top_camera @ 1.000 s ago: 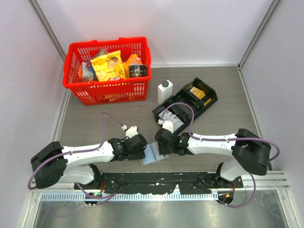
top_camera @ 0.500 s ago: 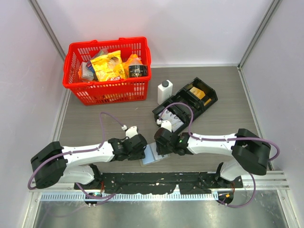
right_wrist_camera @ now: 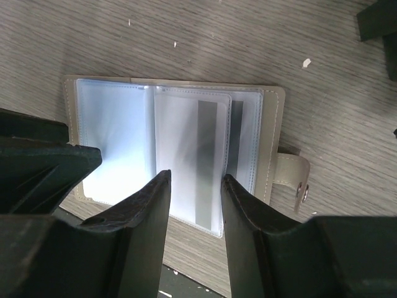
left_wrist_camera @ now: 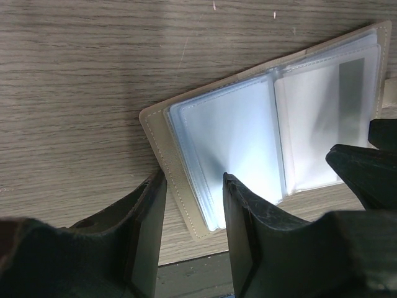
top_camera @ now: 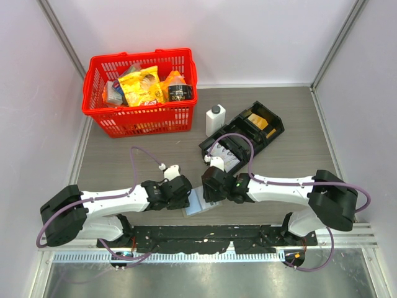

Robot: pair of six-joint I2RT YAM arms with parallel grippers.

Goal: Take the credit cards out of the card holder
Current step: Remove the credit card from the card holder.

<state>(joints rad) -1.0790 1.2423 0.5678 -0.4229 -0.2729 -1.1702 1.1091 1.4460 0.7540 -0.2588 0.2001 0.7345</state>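
The card holder point(top_camera: 196, 204) lies open on the wooden table point(top_camera: 124, 155), at 6 o'clock near the front edge, between the two grippers. In the top view it is only a pale blue patch. That view alone shows the red basket point(top_camera: 141, 60) of groceries at 11 o'clock, and the white bottle point(top_camera: 214, 119) and black tray point(top_camera: 243, 138) at 1 o'clock.

The left wrist view shows the tan stitched cover point(left_wrist_camera: 162, 146) and clear sleeves point(left_wrist_camera: 229, 124). The left gripper point(left_wrist_camera: 193, 186) stands half wide, holding nothing. It straddles the holder's edge at 7 o'clock.

The right wrist view shows a card point(right_wrist_camera: 206, 161) with a dark stripe in a sleeve, and a snap strap point(right_wrist_camera: 291, 174) at 3 o'clock. The right gripper point(right_wrist_camera: 195, 180) is also half wide, over that sleeve's 6 o'clock edge.
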